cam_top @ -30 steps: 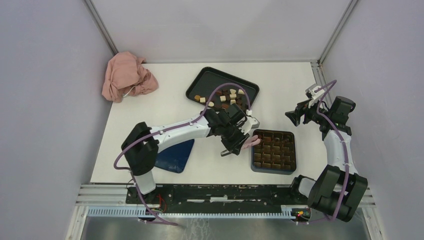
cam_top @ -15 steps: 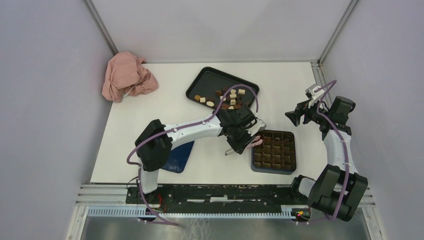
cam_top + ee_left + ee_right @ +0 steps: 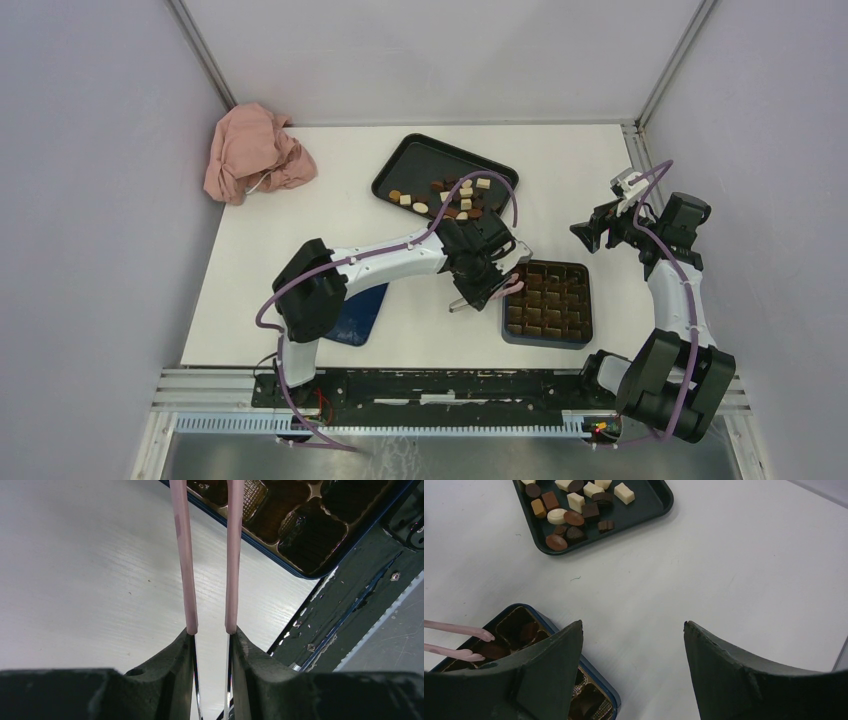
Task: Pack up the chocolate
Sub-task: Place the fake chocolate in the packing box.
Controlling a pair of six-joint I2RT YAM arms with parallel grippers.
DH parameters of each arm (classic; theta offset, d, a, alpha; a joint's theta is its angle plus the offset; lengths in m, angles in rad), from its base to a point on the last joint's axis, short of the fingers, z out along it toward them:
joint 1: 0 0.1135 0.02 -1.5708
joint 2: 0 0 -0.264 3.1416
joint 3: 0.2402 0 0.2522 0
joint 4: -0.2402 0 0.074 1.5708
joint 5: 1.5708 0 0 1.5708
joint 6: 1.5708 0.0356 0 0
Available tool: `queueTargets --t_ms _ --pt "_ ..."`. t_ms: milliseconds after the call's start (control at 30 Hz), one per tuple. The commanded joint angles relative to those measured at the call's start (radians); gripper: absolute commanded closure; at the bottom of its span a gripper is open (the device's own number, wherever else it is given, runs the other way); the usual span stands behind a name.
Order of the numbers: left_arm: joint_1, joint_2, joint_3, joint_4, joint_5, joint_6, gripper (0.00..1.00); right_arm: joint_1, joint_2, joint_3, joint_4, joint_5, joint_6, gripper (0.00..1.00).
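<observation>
Pink tongs [image 3: 181, 555] clamped in your left gripper [image 3: 211, 635], right gripper [image 3: 633, 625] apart: centre tips over a box [image 3: 546, 343] cell before loosening.

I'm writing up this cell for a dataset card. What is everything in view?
chocolates: over a dozen loose; dark brown, tan and cream; on the tray. A few dark ones sit in box cells.
tray: one, black, far middle of the table.
box: one, dark blue with a brown grid insert, near right.
tongs: one pair, pink, tips over a box cell.
lid: one flat dark blue piece, probably the box lid, near left, partly under the left arm.
cloth: one, pink, crumpled, far left corner.
table: one, white.
left gripper: clamped on the tongs, beside the box.
right gripper: open, empty, raised at the right.
</observation>
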State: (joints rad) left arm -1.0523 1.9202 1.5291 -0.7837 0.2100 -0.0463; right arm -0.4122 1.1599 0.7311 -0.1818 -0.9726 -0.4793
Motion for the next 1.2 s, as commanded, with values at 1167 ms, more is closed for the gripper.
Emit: queueTargets --t_ms 1167 --pt "0.599 -0.055 0.074 0.028 0.141 -0.029 0.64 0.003 -0.005 0.042 0.011 -0.029 -0.022 0.21"
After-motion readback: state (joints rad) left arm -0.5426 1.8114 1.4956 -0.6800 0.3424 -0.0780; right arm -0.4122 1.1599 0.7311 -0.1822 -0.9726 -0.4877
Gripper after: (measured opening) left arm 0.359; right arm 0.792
